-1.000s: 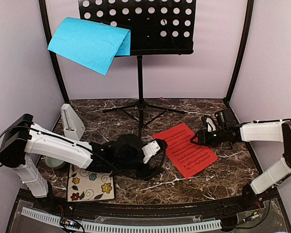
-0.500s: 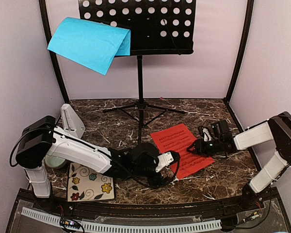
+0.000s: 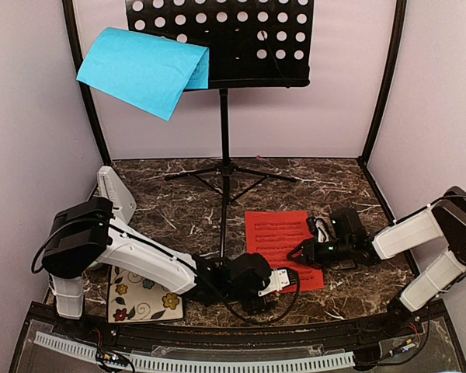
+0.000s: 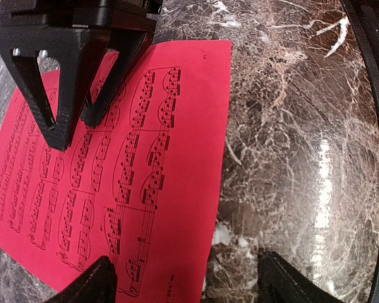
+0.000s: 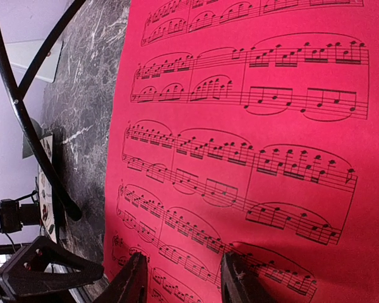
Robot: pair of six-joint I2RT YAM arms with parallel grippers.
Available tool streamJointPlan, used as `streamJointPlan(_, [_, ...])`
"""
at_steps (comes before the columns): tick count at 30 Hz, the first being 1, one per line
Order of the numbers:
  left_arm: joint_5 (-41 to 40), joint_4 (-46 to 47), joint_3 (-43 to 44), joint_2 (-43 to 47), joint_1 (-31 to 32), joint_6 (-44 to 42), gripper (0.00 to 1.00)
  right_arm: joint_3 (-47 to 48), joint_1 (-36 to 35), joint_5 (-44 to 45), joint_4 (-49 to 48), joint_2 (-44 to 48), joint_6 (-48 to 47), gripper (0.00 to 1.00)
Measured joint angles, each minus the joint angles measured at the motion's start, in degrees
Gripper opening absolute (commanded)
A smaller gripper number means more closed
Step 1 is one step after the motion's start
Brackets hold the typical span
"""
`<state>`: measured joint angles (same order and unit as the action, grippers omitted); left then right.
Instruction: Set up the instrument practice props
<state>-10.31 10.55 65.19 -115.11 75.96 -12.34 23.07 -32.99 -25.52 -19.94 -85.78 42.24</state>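
Red sheet (image 3: 282, 237) has turned square, flat just right of music stand (image 3: 224, 132), left gripper (image 4: 192, 281) spread wide over its near edge, right gripper (image 5: 183, 279) narrowly parted, perhaps touching it

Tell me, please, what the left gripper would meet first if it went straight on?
Probably the red sheet, whose near edge lies below its open jaws; the right gripper stands slightly aside.
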Motion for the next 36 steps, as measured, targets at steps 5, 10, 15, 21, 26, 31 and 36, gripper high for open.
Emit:
streamJointPlan(5, [-8.15, 0.07, 0.92, -0.79, 1.86, -4.96, 0.71, -0.83, -0.02, 0.28, -1.68, -0.11, 0.33, 0.41])
streamJointPlan(10, [-16.20, 0.83, 3.15, -3.13, 1.79, -10.47, 0.61, -1.03, 0.00, 0.24, -2.34, -0.35, 0.22, 0.41])
streamJointPlan(15, [-20.63, 3.02, 4.90, -5.55, 1.77, -15.85, 0.54, -0.96, -0.02, -0.33, -3.78, -1.68, 0.02, 0.41])
streamJointPlan(21, [-20.48, 4.76, 4.94, -6.21, 1.68, -18.51, 0.49, -0.44, -0.02, -0.83, -4.33, -2.14, 0.00, 0.44])
streamJointPlan(26, [-16.35, 5.81, 5.64, -6.93, 0.81, -17.77, 0.43, -0.24, -0.44, -1.40, -0.70, 0.46, 0.24, 0.54])
streamJointPlan(31, [-9.88, 6.21, 5.60, -6.95, 0.00, -15.47, 0.38, 1.16, -0.46, -0.61, 11.65, 9.55, -0.22, 0.64])
streamJointPlan(36, [-2.71, 7.74, 4.74, -6.84, -1.62, -11.89, 0.36, 4.94, 3.17, 0.11, 20.68, 20.57, 0.11, 0.78])
